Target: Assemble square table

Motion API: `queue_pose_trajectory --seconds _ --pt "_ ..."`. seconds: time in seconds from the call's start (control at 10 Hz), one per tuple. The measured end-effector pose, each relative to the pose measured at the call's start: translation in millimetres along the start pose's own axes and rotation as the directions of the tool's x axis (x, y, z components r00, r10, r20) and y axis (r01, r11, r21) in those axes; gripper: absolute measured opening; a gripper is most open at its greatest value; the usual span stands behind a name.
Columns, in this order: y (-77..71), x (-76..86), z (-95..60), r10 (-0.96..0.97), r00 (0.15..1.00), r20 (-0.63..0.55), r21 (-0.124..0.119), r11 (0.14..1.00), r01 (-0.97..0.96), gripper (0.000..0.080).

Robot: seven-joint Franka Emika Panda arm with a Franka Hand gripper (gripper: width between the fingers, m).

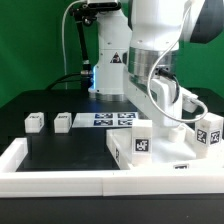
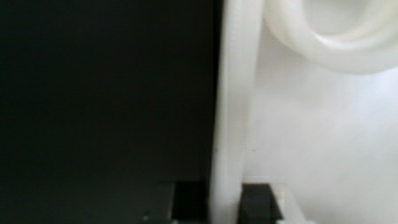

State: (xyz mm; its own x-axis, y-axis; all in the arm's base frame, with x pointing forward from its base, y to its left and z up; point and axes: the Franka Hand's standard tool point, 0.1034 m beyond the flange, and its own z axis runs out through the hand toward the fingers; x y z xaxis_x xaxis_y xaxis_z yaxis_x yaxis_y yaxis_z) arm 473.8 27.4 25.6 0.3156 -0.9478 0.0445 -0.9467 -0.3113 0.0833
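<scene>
Here the arm descends from above at the exterior view's right, its wrist bent low over the square table (image 1: 165, 158). The square table rests on the dark surface (image 1: 60, 150) beside the front rail (image 1: 60, 183). The end effector (image 2: 221, 200) is clamped on the slab's thin raised rim.

square slab (image 2: 320, 140) blurred close up, fingers (image 2: 260, 204) cut off by frame edge
</scene>
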Motion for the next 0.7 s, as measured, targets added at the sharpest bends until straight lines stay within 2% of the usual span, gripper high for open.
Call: queue_pose_trajectory --seconds 0.5,0.7 --pt "9.1 18.6 1.3 -0.2 0.98 -0.012 -0.01 0.98 0.199 0.0069" --pt "12.8 32.9 0.6 -0.341 0.94 -0.017 -0.016 0.94 0.341 0.007"
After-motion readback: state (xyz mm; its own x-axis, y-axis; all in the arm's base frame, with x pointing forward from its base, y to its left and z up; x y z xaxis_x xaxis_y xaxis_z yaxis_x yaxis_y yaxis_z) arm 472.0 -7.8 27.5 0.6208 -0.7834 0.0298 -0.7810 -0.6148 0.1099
